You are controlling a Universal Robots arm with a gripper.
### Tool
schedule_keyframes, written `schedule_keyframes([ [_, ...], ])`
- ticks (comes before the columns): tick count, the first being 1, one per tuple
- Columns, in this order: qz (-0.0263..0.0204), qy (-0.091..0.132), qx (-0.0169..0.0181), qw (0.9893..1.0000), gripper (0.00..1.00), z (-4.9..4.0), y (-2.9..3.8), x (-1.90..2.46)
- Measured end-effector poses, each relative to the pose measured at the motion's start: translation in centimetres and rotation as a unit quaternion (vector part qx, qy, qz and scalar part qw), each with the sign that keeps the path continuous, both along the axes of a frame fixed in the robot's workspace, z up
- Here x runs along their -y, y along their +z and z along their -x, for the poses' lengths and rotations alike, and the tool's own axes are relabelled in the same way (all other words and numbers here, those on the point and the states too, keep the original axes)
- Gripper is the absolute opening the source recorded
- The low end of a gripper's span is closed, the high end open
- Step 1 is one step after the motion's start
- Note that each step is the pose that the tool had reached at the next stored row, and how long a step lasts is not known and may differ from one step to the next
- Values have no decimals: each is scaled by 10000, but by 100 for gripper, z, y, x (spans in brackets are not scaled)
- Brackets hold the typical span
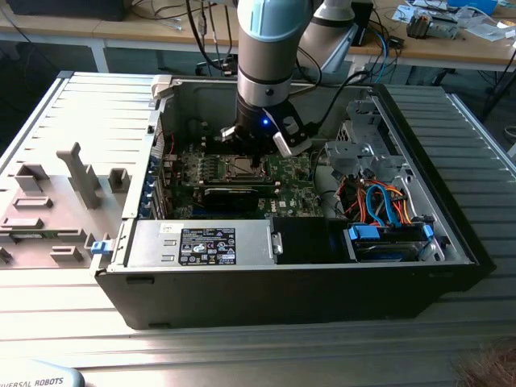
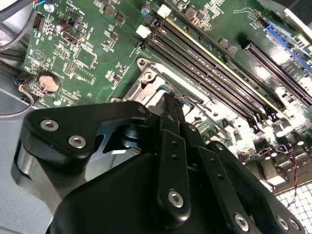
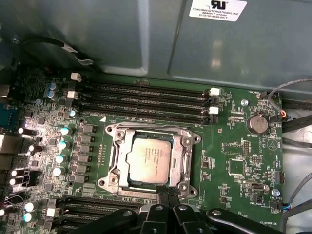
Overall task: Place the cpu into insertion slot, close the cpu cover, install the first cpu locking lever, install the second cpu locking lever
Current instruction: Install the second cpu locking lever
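Note:
The cpu lies flat in the insertion slot at the middle of the green motherboard, silver top up. The silvery cpu cover lies down around it, and the chip shows through its window. My gripper is shut with nothing in it. Its black fingertips touch or hover at one edge of the socket, beside the frame. In the second wrist view the gripper comes to a point over the socket's metal rim. The exterior view has the gripper reaching down into the open computer case above the socket.
Long memory slots run along one side of the socket, more along the other. A coin battery sits on the board. A black card, a power supply and a drive cage with cables crowd the case.

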State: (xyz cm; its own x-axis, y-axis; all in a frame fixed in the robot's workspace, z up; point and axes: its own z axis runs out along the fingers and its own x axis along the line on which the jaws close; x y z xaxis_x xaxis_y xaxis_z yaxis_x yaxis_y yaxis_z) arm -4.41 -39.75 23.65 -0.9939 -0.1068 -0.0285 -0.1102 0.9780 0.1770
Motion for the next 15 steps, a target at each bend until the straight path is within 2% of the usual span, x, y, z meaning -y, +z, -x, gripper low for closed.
schedule_keyframes([
  [15, 0, 0, 0, 10000, 11, 0, -8, 67],
])
